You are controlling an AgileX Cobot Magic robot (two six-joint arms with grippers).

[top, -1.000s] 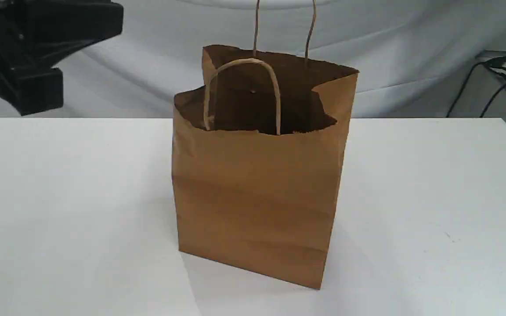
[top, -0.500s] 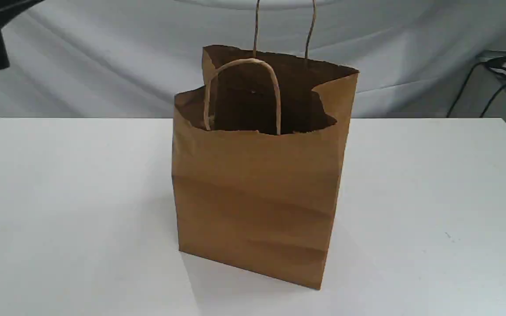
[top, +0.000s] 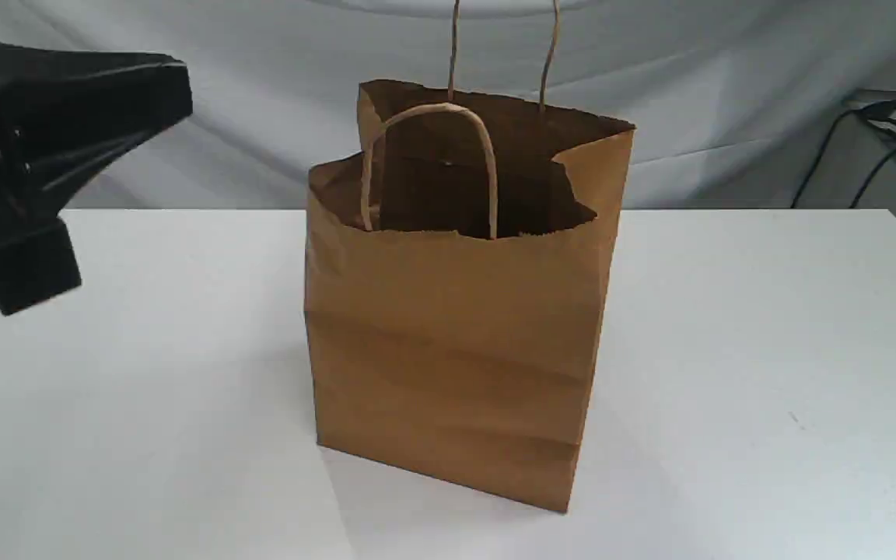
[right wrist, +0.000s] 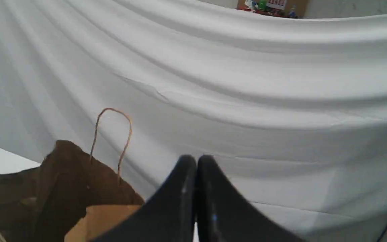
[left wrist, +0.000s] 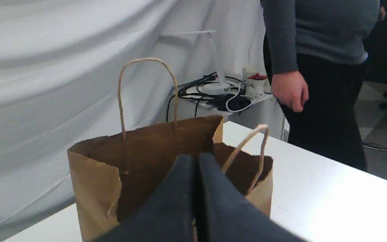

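Left tool (left wrist: pixel 196 159) has its fingers pressed together with nothing between them, and points at the open mouth of the brown paper bag (left wrist: pixel 92 181). Can't tell if they touch. The bag is upright on the white bench (left wrist: pixel 331 201). Its far handle (left wrist: pixel 146 59) stands up and its near handle (left wrist: pixel 263 134) leans. White drape (left wrist: pixel 45 67) hangs behind. A person (left wrist: pixel 317 40) stands past the bench, hand (left wrist: pixel 289 91) hanging, with cables (left wrist: pixel 213 97) nearby.

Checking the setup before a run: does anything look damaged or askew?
Yes. The bag stands upright on the table, but its front rim is ragged and sits lower than the back. The front handle tilts, while the back handle stands straight. Nothing is spilled.
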